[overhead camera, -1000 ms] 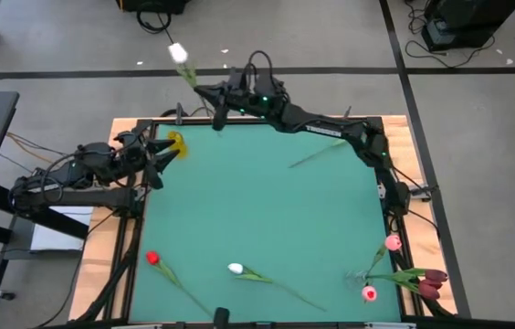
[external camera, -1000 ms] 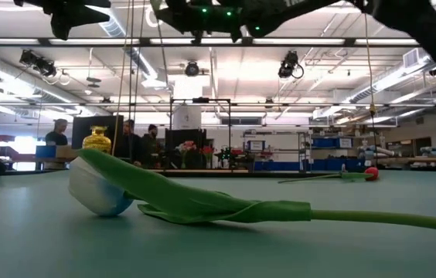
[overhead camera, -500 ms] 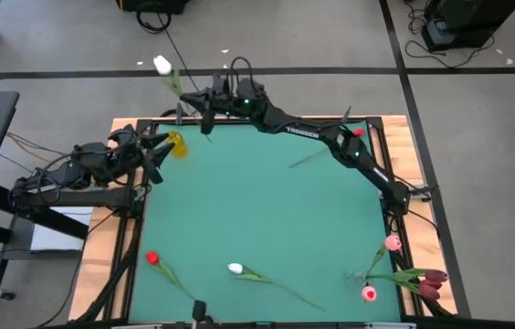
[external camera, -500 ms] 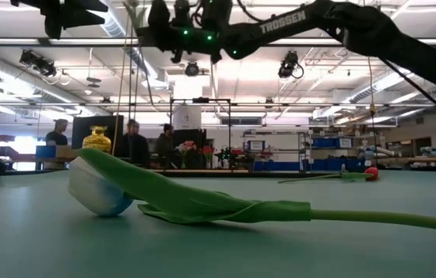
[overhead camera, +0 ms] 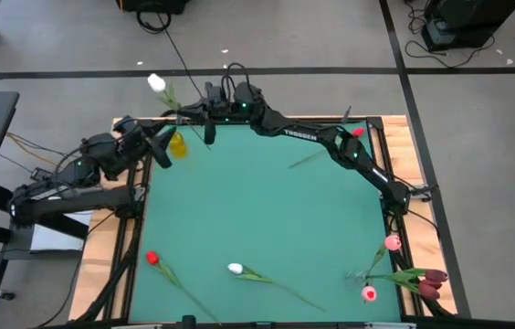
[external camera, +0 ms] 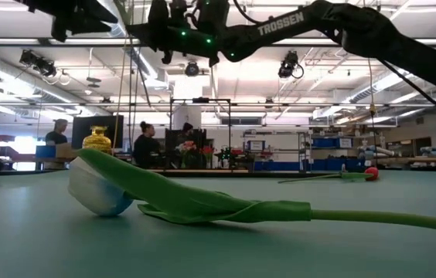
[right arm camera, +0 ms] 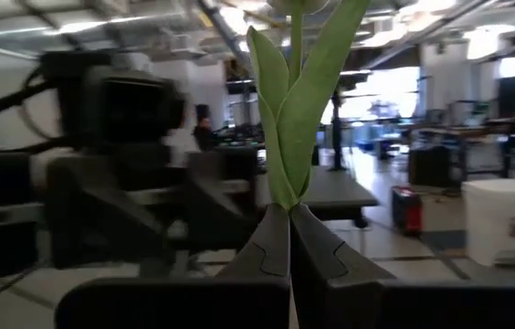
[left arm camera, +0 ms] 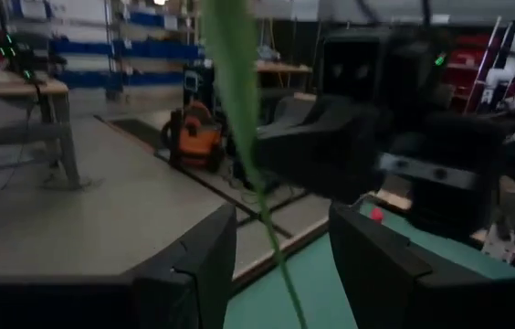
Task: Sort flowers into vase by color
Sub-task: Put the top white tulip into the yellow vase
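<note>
My right gripper (overhead camera: 190,112) is raised over the table's far-left corner, shut on a white tulip (overhead camera: 156,83) whose head sticks out past the far edge. The tulip's leaves (right arm camera: 296,100) rise above the fingers in the right wrist view. My left gripper (overhead camera: 160,149) is open beside the yellow vase (overhead camera: 177,144). In its wrist view the tulip's stem (left arm camera: 239,110) runs down between the two fingers (left arm camera: 194,274); I cannot tell whether they touch it. Other tulips lie flat on the green mat: red (overhead camera: 152,259) and white (overhead camera: 236,269); pink (overhead camera: 393,242) and maroon (overhead camera: 433,279) ones stand in a clear vase. My right gripper pinches the white tulip's green stem just below its leaves (right arm camera: 283,199) between the two shut fingers. The fingers lie across the stem. The tulip is lifted clear of the table, its head (overhead camera: 156,83) away from the gripper toward the far-left, its lower stem (left arm camera: 280,265) hanging down.
The pink tulips stand in the clear vase by the near-right corner, and a red one (overhead camera: 358,131) lies by the right arm at the far-right edge. The wooden table frame (overhead camera: 120,228) borders the mat. People stand in the room beyond the far edge (external camera: 144,143).
My right gripper has carried the white tulip toward the table's left, to above the vase corner; the flower head has swung left and lower in the high view. My left gripper has shifted slightly toward the far edge, closer to the hanging stem.
</note>
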Robot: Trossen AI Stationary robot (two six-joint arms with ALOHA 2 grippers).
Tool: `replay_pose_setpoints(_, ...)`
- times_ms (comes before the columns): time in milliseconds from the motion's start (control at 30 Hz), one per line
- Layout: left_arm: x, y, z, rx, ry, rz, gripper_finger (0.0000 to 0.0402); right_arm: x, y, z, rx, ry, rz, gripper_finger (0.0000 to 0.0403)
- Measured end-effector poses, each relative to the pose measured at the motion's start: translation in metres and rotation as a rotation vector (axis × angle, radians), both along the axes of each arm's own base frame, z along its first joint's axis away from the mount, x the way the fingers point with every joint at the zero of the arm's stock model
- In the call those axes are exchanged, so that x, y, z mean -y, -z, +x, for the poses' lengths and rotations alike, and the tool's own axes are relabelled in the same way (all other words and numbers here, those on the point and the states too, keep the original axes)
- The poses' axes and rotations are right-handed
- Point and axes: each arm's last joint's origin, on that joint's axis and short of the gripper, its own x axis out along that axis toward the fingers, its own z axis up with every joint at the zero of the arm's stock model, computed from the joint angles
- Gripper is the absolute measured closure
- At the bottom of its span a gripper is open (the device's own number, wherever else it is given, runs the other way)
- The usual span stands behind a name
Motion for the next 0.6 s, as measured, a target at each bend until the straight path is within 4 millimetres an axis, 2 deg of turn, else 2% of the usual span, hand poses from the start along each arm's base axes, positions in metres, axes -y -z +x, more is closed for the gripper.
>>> replay_pose_setpoints(200,-0.011,-0.002,0.008,0.025,-0.016,-0.003,0.0221,-0.009,0.000,0.002,0.000,-0.100,-0.027,0.0401)
replay_pose_setpoints(433,-0.011,-0.012,0.008,0.111,0.003,0.048,0.0221,-0.010,-0.003,0.000,0.022,-0.157,-0.050,0.0401)
replay_pose_setpoints(600,-0.015,-0.014,0.015,0.134,0.021,0.063,0.0221,-0.010,-0.003,-0.001,0.017,-0.206,-0.069,0.0401)
